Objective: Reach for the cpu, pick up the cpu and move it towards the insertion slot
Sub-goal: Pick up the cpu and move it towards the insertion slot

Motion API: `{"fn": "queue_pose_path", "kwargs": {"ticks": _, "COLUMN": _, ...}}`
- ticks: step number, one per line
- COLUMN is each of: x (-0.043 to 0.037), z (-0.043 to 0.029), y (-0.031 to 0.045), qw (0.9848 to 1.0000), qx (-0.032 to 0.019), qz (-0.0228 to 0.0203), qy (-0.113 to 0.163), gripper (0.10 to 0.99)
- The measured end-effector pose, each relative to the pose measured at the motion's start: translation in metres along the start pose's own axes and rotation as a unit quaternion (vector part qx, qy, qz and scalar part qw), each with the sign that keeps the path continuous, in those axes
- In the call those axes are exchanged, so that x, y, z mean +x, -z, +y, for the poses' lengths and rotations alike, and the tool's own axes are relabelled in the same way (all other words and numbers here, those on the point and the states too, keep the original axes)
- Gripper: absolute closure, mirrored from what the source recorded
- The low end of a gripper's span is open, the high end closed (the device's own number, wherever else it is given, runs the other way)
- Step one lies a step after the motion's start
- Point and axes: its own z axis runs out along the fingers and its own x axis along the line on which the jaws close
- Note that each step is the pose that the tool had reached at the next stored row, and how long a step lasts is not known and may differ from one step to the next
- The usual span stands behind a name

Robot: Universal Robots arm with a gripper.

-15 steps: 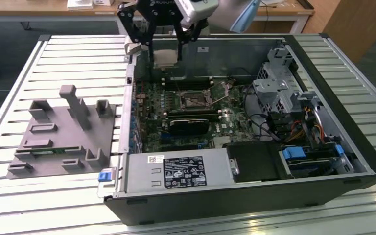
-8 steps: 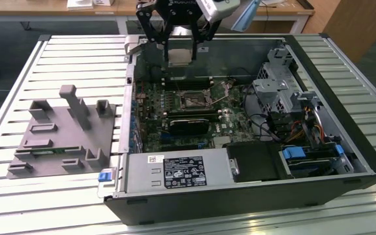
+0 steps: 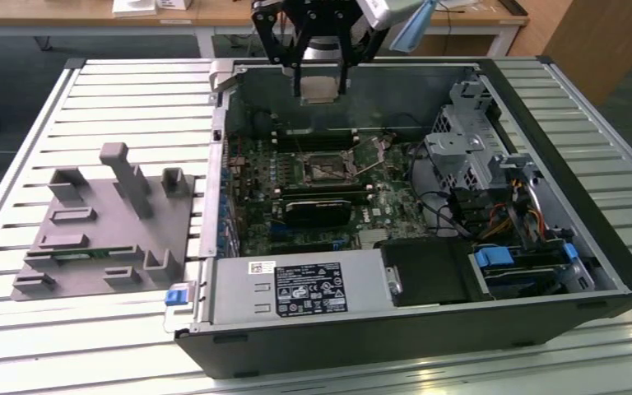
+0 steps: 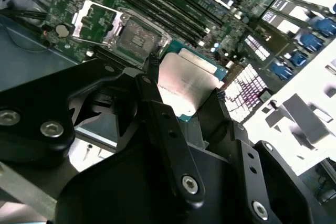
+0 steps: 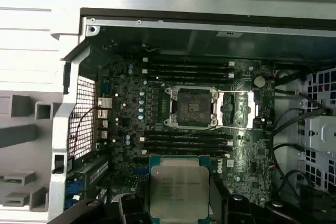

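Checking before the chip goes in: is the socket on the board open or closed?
Open. In the first wrist view the socket lies bare, its metal frame flipped aside. The chip sits in the pincer.

**Brushed metal, matt plastic, ribbed sheet**

A brushed, silvery metal top is shown on the cpu (image 5: pixel 179 191), edged by a thin green board rim. The gripper (image 4: pixel 185 95) is seen in matt black metal, studded with shiny screw heads. The insertion slot (image 5: pixel 191 106) is framed in bright bare metal around a dark, dull centre. The grey block fixture (image 3: pixel 102 234) looks like matt plastic. The table (image 3: pixel 129 99) is finished in pale ribbed metal.
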Motion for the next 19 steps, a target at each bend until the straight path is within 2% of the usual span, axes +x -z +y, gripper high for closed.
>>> {"fn": "queue_pose_path", "kwargs": {"ticks": 7, "x": -0.0194, "z": 0.0083, "y": -0.0006, "qw": 1.0000, "qx": 0.0000, "qz": 0.0000, "qy": 0.000, "gripper": 0.545}}
{"fn": "queue_pose_path", "kwargs": {"ticks": 15, "x": -0.0283, "z": 0.0251, "y": -0.0016, "qw": 1.0000, "qx": 0.0000, "qz": 0.0000, "qy": 0.000, "gripper": 0.545}}
{"fn": "queue_pose_path", "kwargs": {"ticks": 19, "x": -0.0302, "z": 0.0313, "y": -0.0021, "qw": 1.0000, "qx": 0.0000, "qz": 0.0000, "qy": 0.000, "gripper": 0.545}}
